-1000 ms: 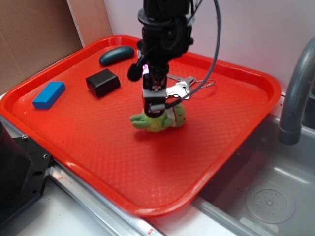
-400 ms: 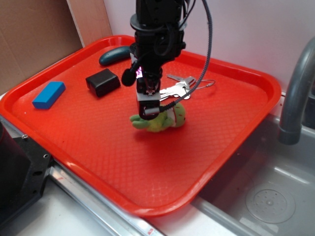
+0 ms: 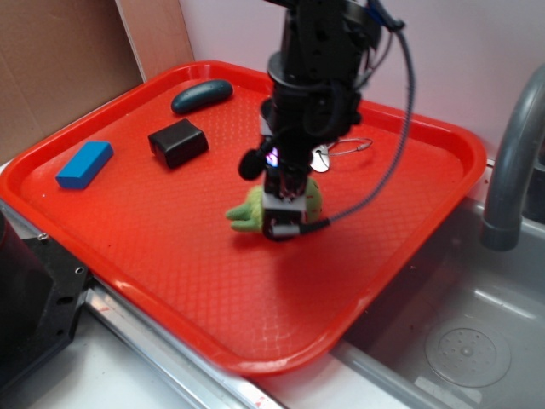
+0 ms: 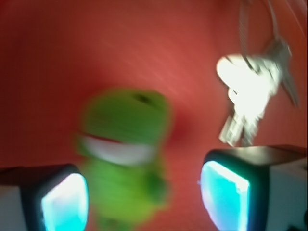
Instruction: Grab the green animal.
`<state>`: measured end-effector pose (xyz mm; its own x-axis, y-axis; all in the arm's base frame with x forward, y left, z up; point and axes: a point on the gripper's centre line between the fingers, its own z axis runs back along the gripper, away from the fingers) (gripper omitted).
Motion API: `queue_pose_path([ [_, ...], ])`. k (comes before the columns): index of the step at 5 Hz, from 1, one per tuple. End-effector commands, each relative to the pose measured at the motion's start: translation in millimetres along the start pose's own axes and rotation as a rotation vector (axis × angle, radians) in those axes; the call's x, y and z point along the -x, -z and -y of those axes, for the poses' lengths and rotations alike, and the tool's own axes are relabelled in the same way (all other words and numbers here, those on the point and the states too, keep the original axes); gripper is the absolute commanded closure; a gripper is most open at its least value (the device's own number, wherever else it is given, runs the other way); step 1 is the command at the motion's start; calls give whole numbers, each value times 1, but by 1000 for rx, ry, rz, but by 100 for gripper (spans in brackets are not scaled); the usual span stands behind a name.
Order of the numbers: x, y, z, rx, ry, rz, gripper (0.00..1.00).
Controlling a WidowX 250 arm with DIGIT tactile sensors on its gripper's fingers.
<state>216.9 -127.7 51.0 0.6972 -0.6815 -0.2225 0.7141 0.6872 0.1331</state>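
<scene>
Wrist view: two fingers [image 4: 62, 199] stand wide apart, the blurred green animal [image 4: 126, 149] lying between them but nearer the left one, apparently not yet clamped. Exterior view: the gripper [image 3: 283, 223] is down over the green animal [image 3: 246, 210] near the middle of the red tray [image 3: 170, 273]. Judged progress: approach nearly done; the last lowering, closing and lifting remain. Count, near to far: one green animal, one key bunch [image 3: 322, 158] just behind it, one blue block [image 3: 84, 164], one black box [image 3: 178, 141], one dark teal oval [image 3: 202, 95].
</scene>
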Motion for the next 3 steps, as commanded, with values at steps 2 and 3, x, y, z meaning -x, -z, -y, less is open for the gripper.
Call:
queue_pose_path([
  [2, 8, 28, -16, 61, -65, -68, 0],
  [3, 8, 22, -26, 82, -93, -35, 0],
])
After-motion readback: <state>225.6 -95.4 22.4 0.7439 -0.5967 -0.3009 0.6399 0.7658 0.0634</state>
